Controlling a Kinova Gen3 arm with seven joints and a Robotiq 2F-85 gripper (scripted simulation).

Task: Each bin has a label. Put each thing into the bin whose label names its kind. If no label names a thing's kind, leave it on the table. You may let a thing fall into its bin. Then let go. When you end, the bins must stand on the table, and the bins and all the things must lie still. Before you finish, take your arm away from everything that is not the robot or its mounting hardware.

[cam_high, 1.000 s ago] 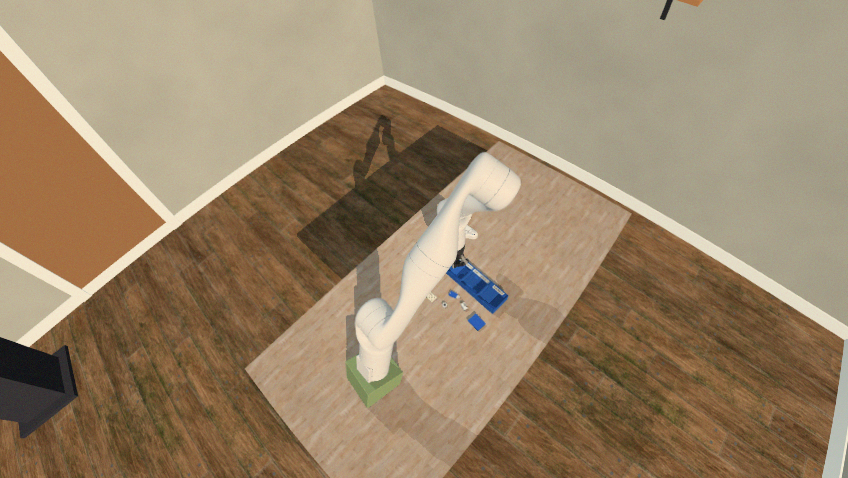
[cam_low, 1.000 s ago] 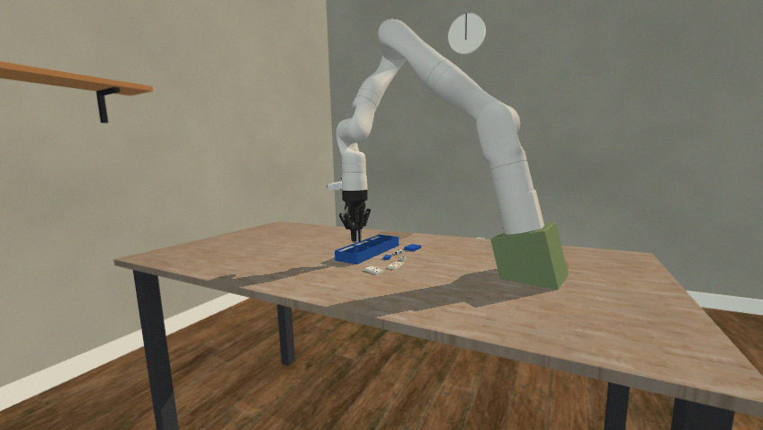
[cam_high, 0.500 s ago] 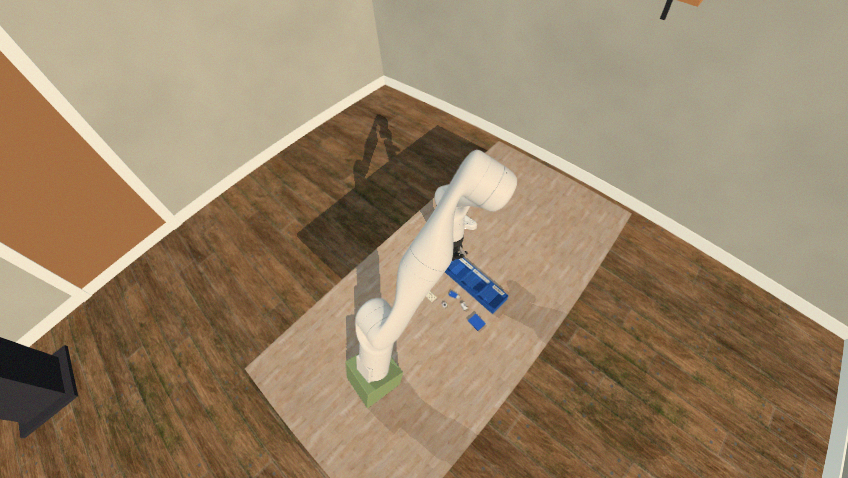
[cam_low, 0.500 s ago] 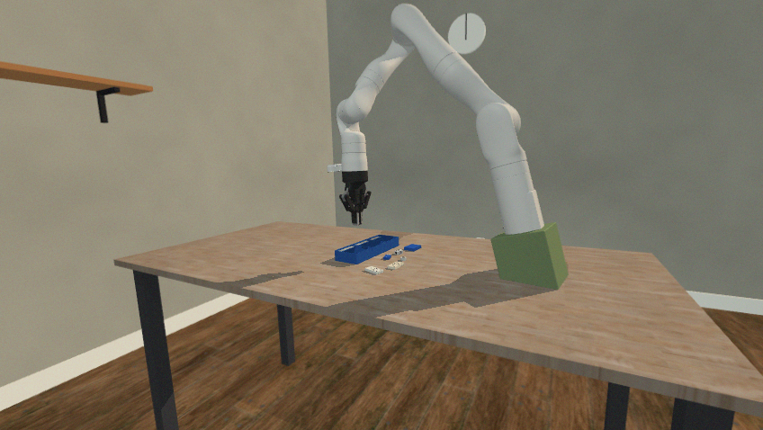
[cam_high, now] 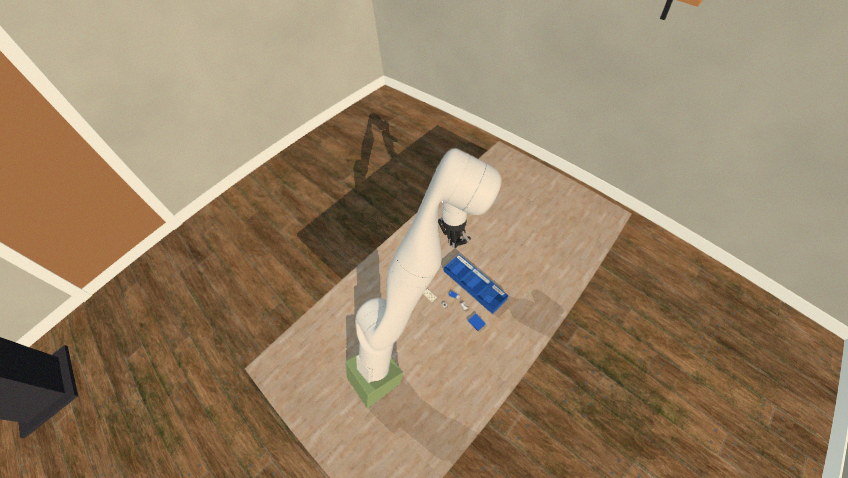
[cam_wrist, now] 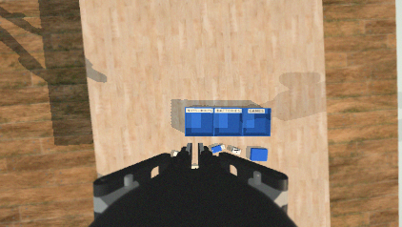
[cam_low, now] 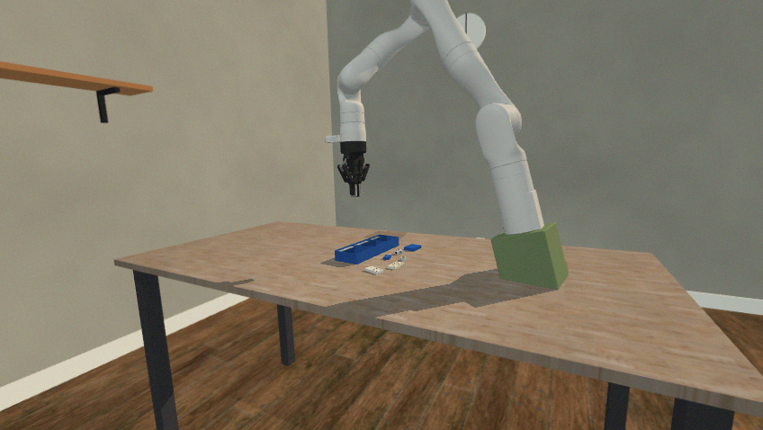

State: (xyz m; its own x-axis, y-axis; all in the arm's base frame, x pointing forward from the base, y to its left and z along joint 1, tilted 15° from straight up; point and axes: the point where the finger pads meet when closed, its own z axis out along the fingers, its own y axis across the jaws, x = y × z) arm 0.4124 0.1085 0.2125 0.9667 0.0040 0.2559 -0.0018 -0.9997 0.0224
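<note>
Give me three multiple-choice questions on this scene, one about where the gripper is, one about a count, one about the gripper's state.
1. Where is the gripper?
A. high above the table
B. inside a bin
C. touching the table
2. How many compartments does the blue bin row have?
A. two
B. three
C. five
3. How do the gripper's fingers stand?
A. wide open
B. nearly shut, empty
C. clamped on the blue block

Answers: 1 A, clear air under it in the exterior view; 2 B, three labelled sections; 3 B, fingertips close, nothing between.

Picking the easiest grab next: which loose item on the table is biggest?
The flat solid-blue box, lying apart by the bin row's right end in the wrist view; the others are tiny clustered pieces.
</note>
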